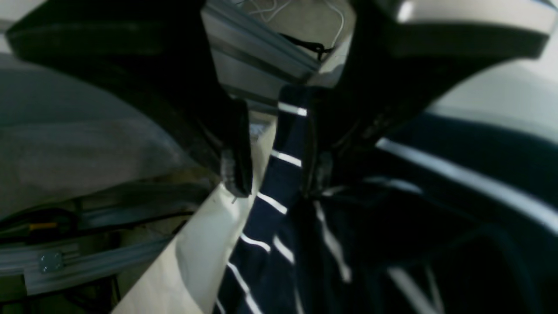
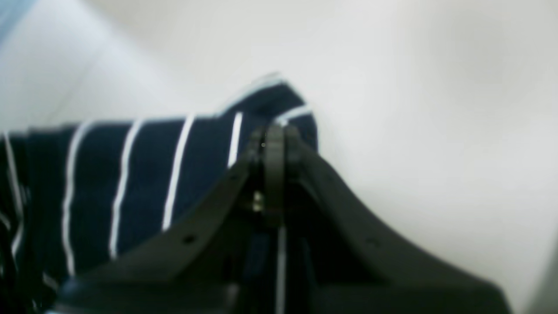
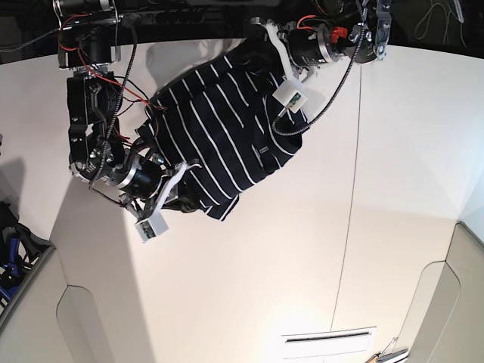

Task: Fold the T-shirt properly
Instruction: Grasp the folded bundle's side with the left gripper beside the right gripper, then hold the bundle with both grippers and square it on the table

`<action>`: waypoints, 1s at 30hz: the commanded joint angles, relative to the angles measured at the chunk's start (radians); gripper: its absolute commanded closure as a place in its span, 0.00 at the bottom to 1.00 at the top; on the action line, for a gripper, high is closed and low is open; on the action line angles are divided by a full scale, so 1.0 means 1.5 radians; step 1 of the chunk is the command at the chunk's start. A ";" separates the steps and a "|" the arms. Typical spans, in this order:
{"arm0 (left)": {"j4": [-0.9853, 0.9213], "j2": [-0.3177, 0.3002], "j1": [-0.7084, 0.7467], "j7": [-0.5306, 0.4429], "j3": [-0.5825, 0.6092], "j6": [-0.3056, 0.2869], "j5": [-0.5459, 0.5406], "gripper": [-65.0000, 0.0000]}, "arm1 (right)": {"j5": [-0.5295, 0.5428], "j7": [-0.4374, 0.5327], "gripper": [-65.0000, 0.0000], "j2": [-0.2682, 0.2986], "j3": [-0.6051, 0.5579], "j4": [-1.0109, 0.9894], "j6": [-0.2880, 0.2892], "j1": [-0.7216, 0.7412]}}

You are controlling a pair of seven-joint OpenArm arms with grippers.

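Striped T-shirt (image 3: pixel 219 144) bunched on the white table (image 3: pixel 393 189), stretched between both arms; left gripper (image 1: pixel 279 174) jaws part-closed, pinching a striped fold; right gripper (image 2: pixel 273 136) jaws clamped tight on the hem corner

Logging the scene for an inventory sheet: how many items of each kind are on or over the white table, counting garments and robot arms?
T-shirt: 1
Robot arms: 2, the left arm and the right arm
Total: 3
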 commanded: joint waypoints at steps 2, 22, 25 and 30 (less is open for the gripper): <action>0.005 -0.001 -0.015 -0.008 -0.024 -0.001 0.001 0.68 | 0.013 0.005 1.00 0.002 0.002 0.010 0.007 0.014; -0.080 -0.001 -0.118 -0.022 -0.152 -0.001 0.007 0.68 | 0.040 -0.006 1.00 0.002 0.002 0.010 0.007 0.014; -0.103 -0.001 -0.138 -0.022 -0.152 -0.001 0.009 0.68 | 0.040 -0.013 1.00 0.002 0.002 0.010 0.006 0.014; -0.124 -0.001 -0.173 -0.023 -0.152 -0.001 0.035 0.68 | 0.041 -0.014 1.00 0.002 0.002 0.010 0.006 0.013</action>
